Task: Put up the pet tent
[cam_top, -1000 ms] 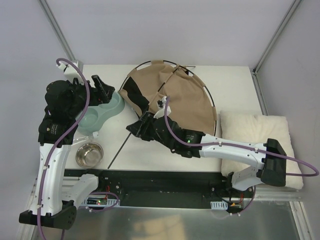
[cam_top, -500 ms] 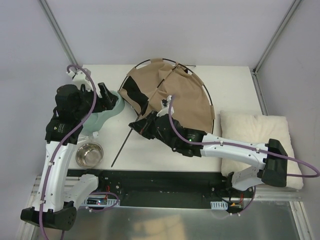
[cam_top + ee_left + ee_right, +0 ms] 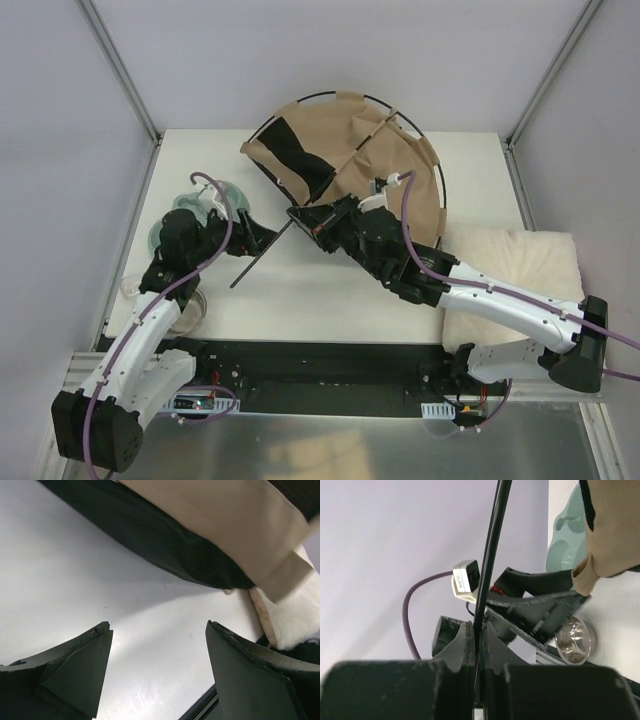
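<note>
The pet tent (image 3: 385, 175) lies half collapsed at the back of the table, tan fabric with a black lining (image 3: 300, 160) inside a thin black hoop. A loose thin black pole (image 3: 250, 268) slants from it toward the near left. My right gripper (image 3: 300, 218) is shut on this pole (image 3: 492, 545) near the tent's front edge; its jaws (image 3: 479, 630) pinch the rod. My left gripper (image 3: 262, 240) stands open just left of the pole, above the table. Between its fingers (image 3: 157, 630) is nothing, with the tent's black lining (image 3: 165, 545) ahead.
A mint double feeder (image 3: 200, 195) sits at the left, partly under the left arm. A steel bowl (image 3: 575, 640) is at the near left. The fluffy cream cushion (image 3: 520, 265) lies at the right, under the right arm.
My right gripper has shut on the pole and carried it back and to the right, lifting the tent. The left arm has swung from the feeder toward the near middle, gripper still open.
</note>
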